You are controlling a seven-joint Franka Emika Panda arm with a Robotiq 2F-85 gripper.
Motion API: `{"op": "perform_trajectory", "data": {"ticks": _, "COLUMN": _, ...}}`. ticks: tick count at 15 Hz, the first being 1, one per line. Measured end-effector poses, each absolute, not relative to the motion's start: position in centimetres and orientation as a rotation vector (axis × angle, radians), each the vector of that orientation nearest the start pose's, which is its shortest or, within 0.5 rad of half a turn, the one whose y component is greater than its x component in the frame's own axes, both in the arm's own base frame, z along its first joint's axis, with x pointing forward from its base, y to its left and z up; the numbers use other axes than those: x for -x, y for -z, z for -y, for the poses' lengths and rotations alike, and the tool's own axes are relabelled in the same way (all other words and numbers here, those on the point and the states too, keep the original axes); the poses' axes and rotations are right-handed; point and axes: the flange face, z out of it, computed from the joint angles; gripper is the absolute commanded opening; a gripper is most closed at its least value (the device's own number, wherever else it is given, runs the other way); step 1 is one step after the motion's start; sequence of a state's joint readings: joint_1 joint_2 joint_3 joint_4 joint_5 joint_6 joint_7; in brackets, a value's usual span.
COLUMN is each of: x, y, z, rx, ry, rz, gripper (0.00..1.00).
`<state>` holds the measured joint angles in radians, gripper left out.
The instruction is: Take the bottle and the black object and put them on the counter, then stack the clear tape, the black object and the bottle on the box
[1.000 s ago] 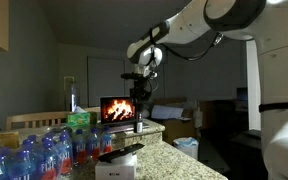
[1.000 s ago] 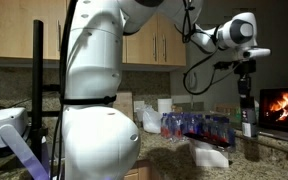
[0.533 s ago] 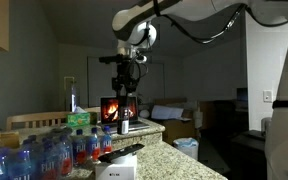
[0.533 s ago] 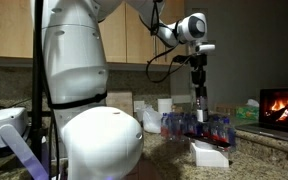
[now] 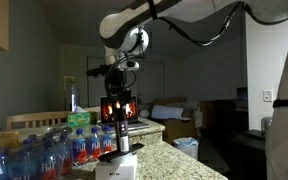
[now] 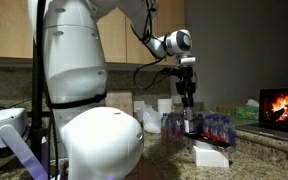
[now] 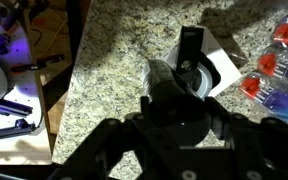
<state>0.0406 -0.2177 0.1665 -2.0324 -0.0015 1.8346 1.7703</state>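
My gripper [image 5: 120, 112] is shut on the slim dark bottle [image 5: 123, 135], holding it upright by its upper part. The bottle hangs just over the white box [image 5: 114, 170] at the counter's front. In an exterior view the gripper [image 6: 187, 103] carries the bottle [image 6: 190, 122] above the box [image 6: 210, 155]. In the wrist view the bottle's dark top [image 7: 172, 108] fills the middle between my jaws. Beyond it lies the box [image 7: 222, 62] with the black object [image 7: 191, 44] and a pale tape ring [image 7: 191, 82] on it, partly hidden by the bottle.
Packs of clear water bottles [image 5: 44, 155] with blue and red labels crowd the counter beside the box, and show with red labels [image 7: 274, 72] in the wrist view. A green tissue box stands near them. The granite counter edge [image 7: 72, 110] drops away on one side.
The arm has carried the bottle sideways from in front of the lit fireplace screen to a spot over the white box. The grip has stayed the same.
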Motion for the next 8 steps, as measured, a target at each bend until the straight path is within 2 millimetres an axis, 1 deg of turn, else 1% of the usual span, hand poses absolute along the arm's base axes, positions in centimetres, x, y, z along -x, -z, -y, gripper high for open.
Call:
{"op": "perform_trajectory", "data": {"ticks": 2, "x": -48.6, "y": -52.7, "z": -10.1, "rx": 2.194, "ry": 0.038, "rz": -2.283, "gripper": 0.31}}
{"op": "perform_trajectory", "data": {"ticks": 4, "x": -48.8, "y": -52.0, "z": -9.5, "rx": 2.165, "ry": 0.025, "rz": -2.32, "gripper": 0.31}}
{"op": "perform_trajectory", "data": {"ticks": 8, "x": -49.1, "y": -52.1, "z": -8.5, "rx": 2.114, "ry": 0.026, "rz": -2.354, "gripper": 0.31}}
